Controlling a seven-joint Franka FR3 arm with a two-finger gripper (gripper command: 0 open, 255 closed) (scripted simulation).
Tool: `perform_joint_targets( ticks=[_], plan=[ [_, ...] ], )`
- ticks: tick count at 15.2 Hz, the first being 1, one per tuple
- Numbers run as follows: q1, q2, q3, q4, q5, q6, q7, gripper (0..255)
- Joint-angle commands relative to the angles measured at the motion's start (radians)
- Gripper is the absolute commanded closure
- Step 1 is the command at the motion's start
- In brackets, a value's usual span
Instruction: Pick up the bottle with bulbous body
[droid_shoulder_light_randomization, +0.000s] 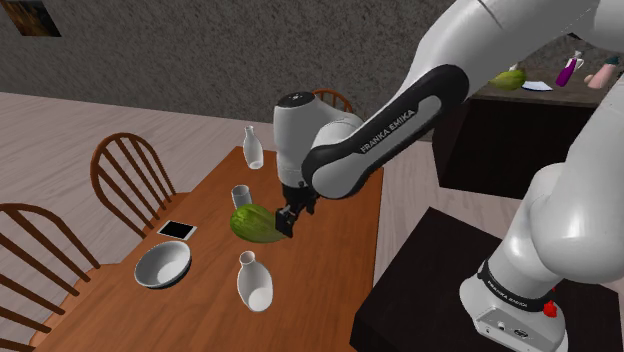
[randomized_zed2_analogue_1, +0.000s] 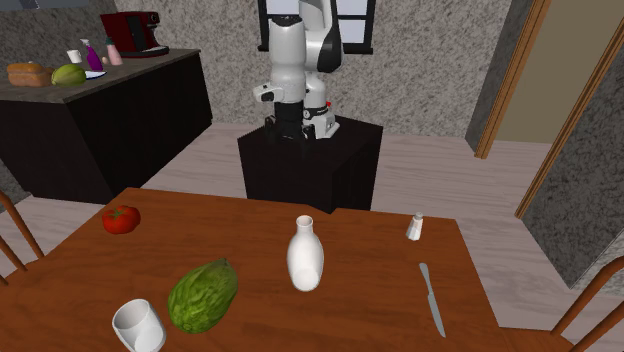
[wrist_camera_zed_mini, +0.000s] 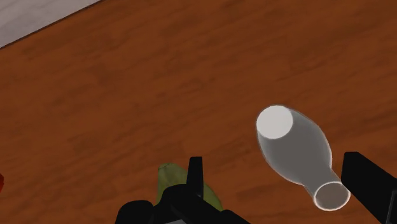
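A white bottle (wrist_camera_zed_mini: 298, 153) with a wide rounded body and a narrow open neck is on the brown table ahead of my gripper (wrist_camera_zed_mini: 273, 160). It is nearer one finger (wrist_camera_zed_mini: 366, 184) and untouched. The fingers stand wide apart, holding nothing. In the shoulder view the gripper (droid_shoulder_light_randomization: 288, 218) hangs over a green melon-like thing (droid_shoulder_light_randomization: 252, 223). A round-bodied white bottle (droid_shoulder_light_randomization: 253, 282) stands nearer the camera and a slimmer white bottle (droid_shoulder_light_randomization: 250, 147) stands farther off. The second exterior view has a white bottle (randomized_zed2_analogue_1: 305, 255) upright mid-table.
On the table (droid_shoulder_light_randomization: 330, 270) are a white cup (droid_shoulder_light_randomization: 240, 195), a white bowl (droid_shoulder_light_randomization: 163, 265) and a flat tablet (droid_shoulder_light_randomization: 177, 230). The second exterior view adds a tomato (randomized_zed2_analogue_1: 120, 218), a shaker (randomized_zed2_analogue_1: 414, 227) and a knife (randomized_zed2_analogue_1: 432, 300). Wooden chairs (droid_shoulder_light_randomization: 125, 175) line one side.
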Motion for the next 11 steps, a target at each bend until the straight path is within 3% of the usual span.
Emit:
perform_joint_targets(
  ticks=[1,11],
  plan=[
    [0.011,0.074,0.008,0.046,-0.038,0.029,0.049,0],
    [0.139,0.463,-0.037,0.366,-0.217,0.096,0.26,0]
  ],
)
